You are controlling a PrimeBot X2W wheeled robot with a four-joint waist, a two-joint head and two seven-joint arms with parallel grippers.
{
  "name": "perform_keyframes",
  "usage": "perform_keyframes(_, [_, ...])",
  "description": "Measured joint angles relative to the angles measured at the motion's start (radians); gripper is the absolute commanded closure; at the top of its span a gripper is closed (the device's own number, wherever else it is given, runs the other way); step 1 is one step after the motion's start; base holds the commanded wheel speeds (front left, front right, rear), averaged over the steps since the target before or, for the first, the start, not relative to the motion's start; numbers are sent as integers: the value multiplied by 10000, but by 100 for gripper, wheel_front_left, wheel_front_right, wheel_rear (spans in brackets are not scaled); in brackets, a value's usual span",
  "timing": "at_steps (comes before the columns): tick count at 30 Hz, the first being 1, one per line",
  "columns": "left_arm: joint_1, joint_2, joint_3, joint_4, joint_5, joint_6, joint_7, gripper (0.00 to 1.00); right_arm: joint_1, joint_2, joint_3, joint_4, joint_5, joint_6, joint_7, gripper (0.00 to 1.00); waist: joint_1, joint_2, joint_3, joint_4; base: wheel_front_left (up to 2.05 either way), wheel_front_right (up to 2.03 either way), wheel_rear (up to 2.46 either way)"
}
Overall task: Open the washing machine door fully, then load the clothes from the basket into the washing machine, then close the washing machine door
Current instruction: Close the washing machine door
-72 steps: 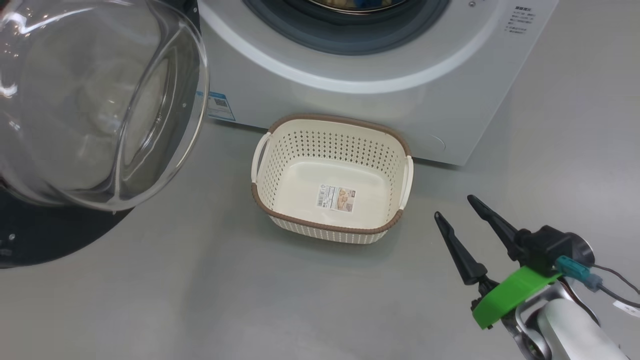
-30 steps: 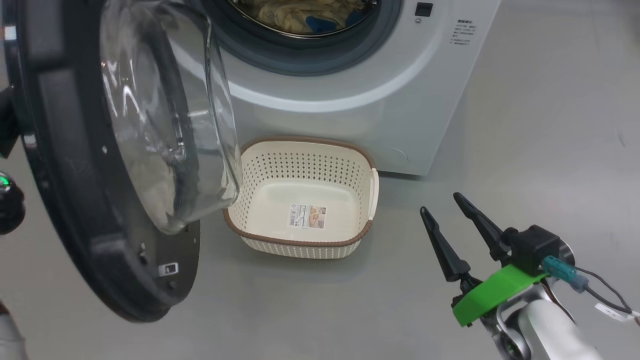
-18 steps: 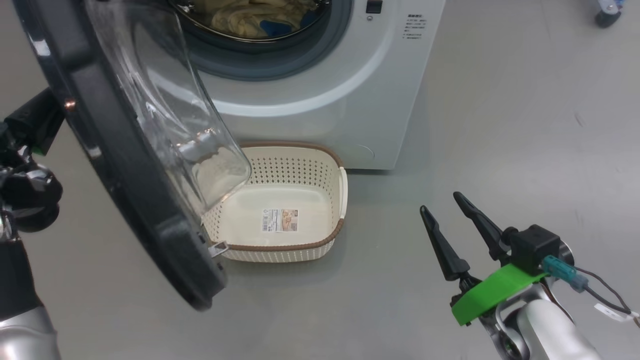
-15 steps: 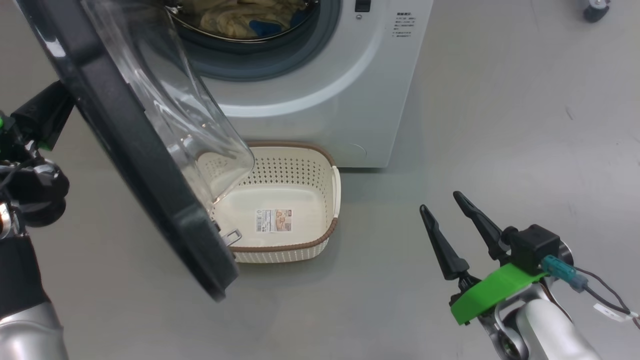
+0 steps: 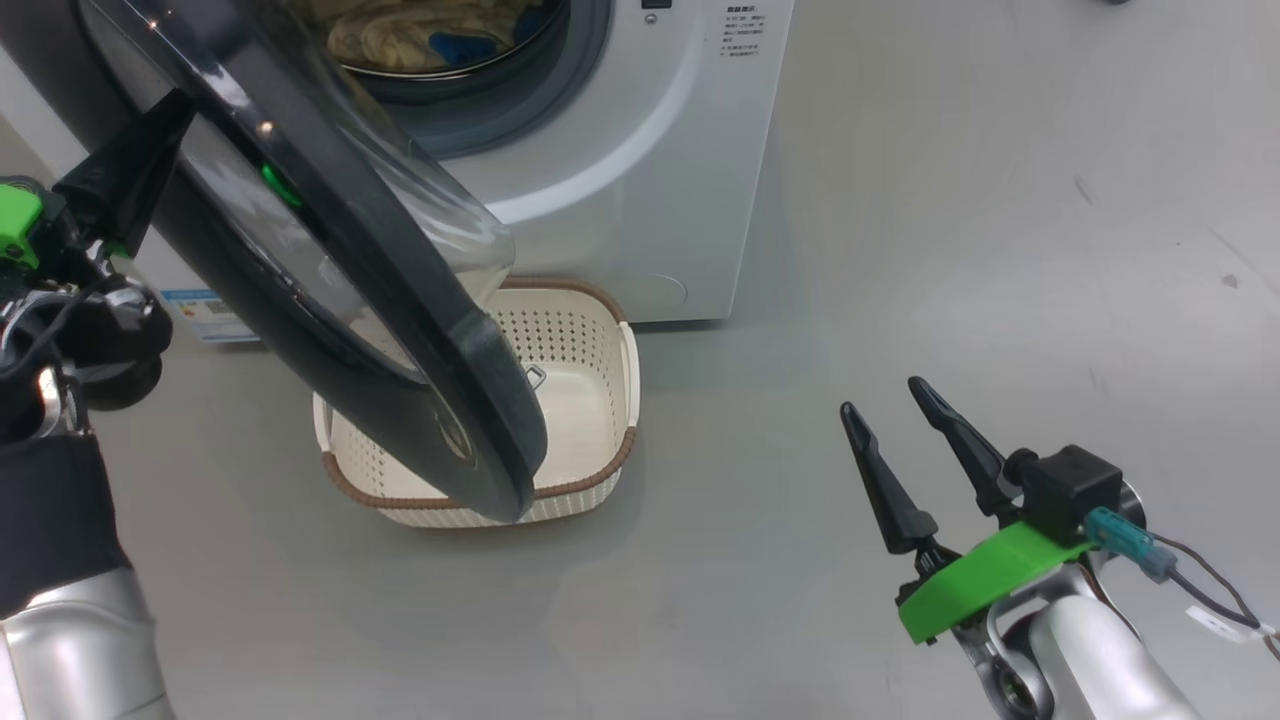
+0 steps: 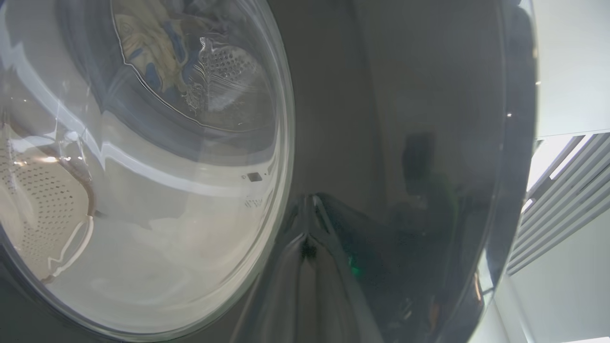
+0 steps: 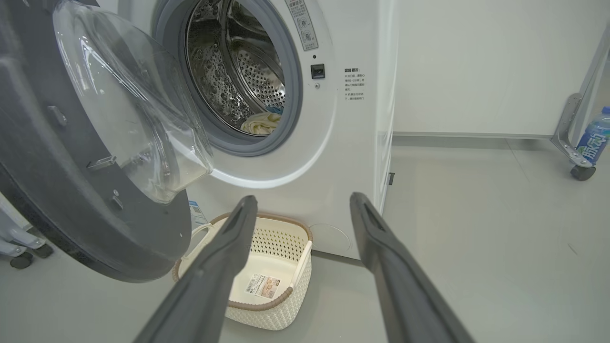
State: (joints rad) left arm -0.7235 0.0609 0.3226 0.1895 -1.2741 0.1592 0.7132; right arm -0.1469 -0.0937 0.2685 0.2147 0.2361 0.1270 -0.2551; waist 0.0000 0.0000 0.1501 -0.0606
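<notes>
The washing machine door (image 5: pixel 340 270) is swinging in toward the washing machine (image 5: pixel 660 180). A couple of seconds ago it stands wide open, its glass bulge facing up and well away from the machine's front. Now it angles across in front of the opening, its black ring hanging over the basket's near-left part in the head view. The head camera turns as well, so the basket's slide across that view is no move of the basket (image 5: pixel 560 335). It sits on the floor just against the machine's front, below the opening, with nothing in it. The clothes (image 5: pixel 390 35) lie inside the machine's drum, pale yellow with a blue patch. The left gripper (image 5: pixel 165 130) has come into the head view and is now clenched, nothing between its fingers. Its tip presses on the glossy outer face of the door, on the side away from the machine. The right gripper (image 5: pixel 882 397) keeps its place well out from the machine's front right corner, its fingers spread and empty. Loading looks finished and the closing push is under way. The door is still clearly ajar, with a wide gap at the gasket in the right wrist view, so the push must carry on until the latch catches.
</notes>
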Motion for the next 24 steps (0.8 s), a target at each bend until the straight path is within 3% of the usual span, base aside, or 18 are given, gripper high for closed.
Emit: perform_keyframes(24, [-304, -36, -104, 602, 226, -433, -322, 100, -17, 59, -107, -52, 0, 0, 0, 0, 0, 0, 180, -394, 0, 0, 0])
